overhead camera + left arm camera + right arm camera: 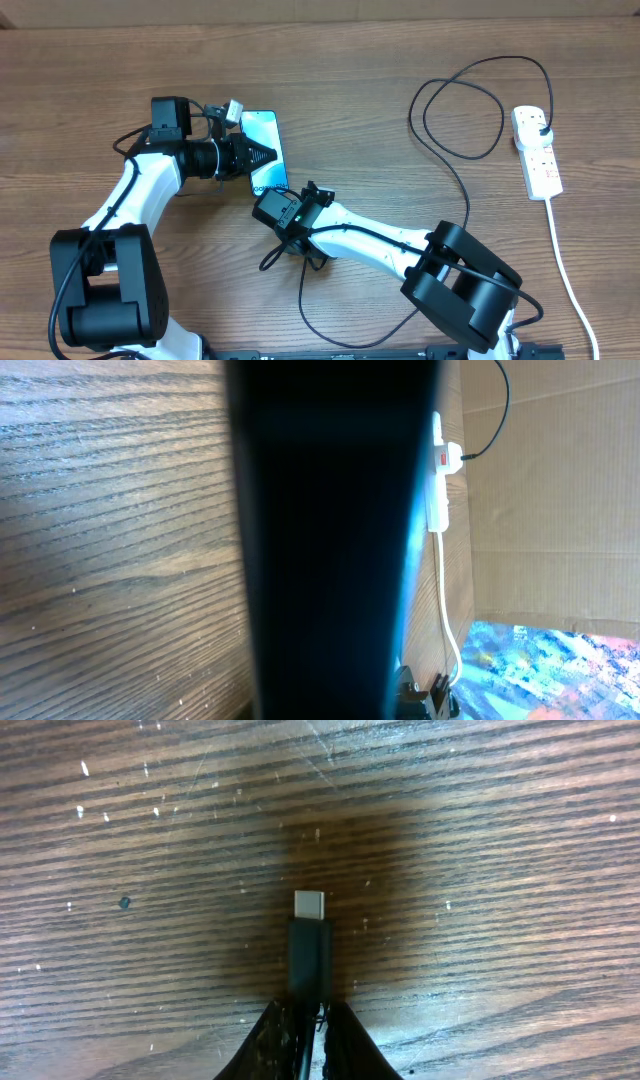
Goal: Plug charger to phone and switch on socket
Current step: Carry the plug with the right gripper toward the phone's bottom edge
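The phone, with its teal screen up, is held above the table at centre left. My left gripper is shut on it, and its dark body fills the middle of the left wrist view. My right gripper is just below the phone's near end. It is shut on the charger's connector, whose metal tip points away over bare wood. The black cable loops back to its plug in the white socket at far right. The socket also shows in the left wrist view.
The socket's white cord runs down the right side toward the front edge. Slack black cable curls on the table below the right arm. A cardboard wall stands beyond the socket.
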`<state>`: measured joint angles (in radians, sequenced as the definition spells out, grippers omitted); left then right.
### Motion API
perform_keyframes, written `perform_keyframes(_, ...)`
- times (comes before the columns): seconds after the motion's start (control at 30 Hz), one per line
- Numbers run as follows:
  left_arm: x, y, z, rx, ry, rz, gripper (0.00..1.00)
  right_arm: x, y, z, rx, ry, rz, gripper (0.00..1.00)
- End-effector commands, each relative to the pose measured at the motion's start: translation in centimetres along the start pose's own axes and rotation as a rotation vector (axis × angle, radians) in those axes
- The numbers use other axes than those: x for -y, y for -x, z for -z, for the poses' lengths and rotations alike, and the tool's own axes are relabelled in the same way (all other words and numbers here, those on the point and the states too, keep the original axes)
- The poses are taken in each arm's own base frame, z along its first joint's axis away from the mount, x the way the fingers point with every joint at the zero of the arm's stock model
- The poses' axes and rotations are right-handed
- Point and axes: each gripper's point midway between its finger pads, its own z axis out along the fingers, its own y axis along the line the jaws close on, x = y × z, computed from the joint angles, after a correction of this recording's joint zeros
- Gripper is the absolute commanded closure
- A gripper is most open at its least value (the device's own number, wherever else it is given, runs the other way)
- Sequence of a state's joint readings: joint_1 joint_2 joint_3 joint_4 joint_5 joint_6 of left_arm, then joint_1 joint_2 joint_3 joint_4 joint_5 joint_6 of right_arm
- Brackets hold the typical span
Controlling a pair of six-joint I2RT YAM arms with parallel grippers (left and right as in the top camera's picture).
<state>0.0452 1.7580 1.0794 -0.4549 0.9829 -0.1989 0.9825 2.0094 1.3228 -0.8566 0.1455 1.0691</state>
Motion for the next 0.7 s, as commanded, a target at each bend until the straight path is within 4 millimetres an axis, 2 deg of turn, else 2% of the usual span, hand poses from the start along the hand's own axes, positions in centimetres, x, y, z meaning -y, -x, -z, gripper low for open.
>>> perform_keyframes(0.0, 1.0, -0.3, -0.2, -0.010, -0.032, -0.044, 0.96, 1.6, -0.2, -1.0, 0.006, -0.060, 0.005, 0.89)
perform_keyframes(0.1, 1.0, -0.3, -0.2, -0.010, -0.032, -0.044, 0.96, 1.6, -0.1, -1.0, 0.014, -0.063, 0.005, 0.94)
perform_keyframes(0.43, 0.9, -0.3, -0.2, -0.010, -0.030, -0.044, 0.96, 1.5, 0.0, -1.0, 0.015, -0.059, 0.004, 0.96)
perform_keyframes(0.67, -1.2, -0.3, -0.1, 0.000, 0.092, -0.006, 0.96, 1.6, -0.3, -1.0, -0.001, -0.061, 0.035, 0.96)
